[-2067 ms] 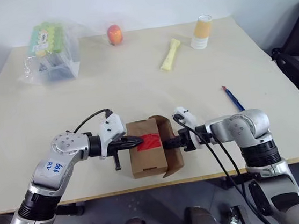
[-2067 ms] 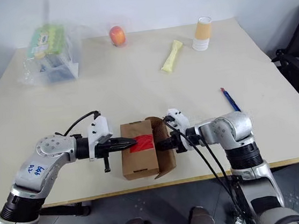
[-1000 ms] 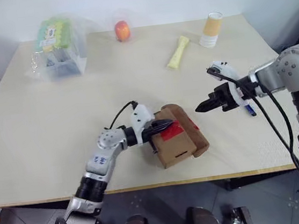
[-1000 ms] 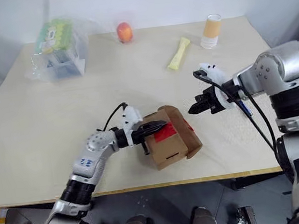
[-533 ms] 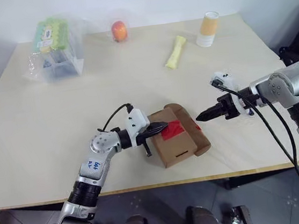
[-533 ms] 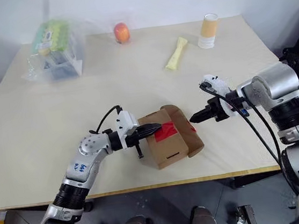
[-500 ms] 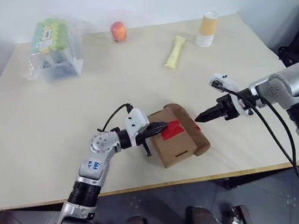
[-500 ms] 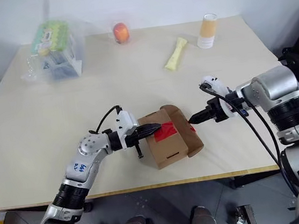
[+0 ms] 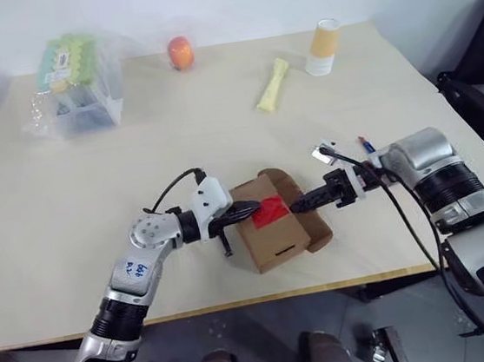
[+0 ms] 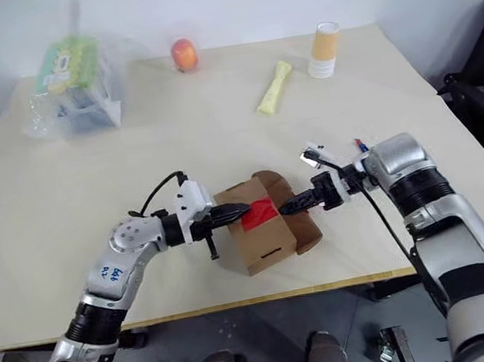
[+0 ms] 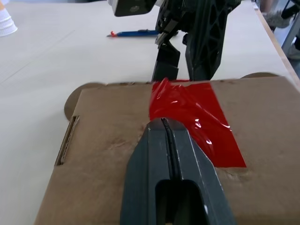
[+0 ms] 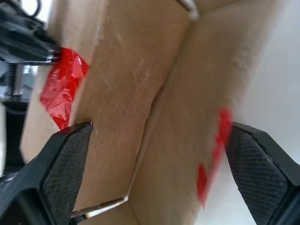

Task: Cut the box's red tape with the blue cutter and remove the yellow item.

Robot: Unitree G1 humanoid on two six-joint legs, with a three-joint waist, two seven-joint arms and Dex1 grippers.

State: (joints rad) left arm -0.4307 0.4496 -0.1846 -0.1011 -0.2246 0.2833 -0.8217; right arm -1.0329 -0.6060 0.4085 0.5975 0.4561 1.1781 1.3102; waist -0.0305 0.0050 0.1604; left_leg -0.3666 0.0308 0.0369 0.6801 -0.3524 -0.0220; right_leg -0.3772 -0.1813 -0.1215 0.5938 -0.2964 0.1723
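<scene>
Left wrist view: closed left gripper (image 11: 164, 123) presses the small brown cardboard box (image 9: 272, 226) beside its wrinkled red tape (image 11: 197, 117).
Right gripper (image 12: 154, 154) spreads wide around the box's flap.

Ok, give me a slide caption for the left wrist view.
Shut left gripper pressing on the box beside its red tape; open right gripper opposite.

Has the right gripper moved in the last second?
Yes. The right gripper has come in from beside the blue cutter to the box, its open fingers at the flap.
</scene>
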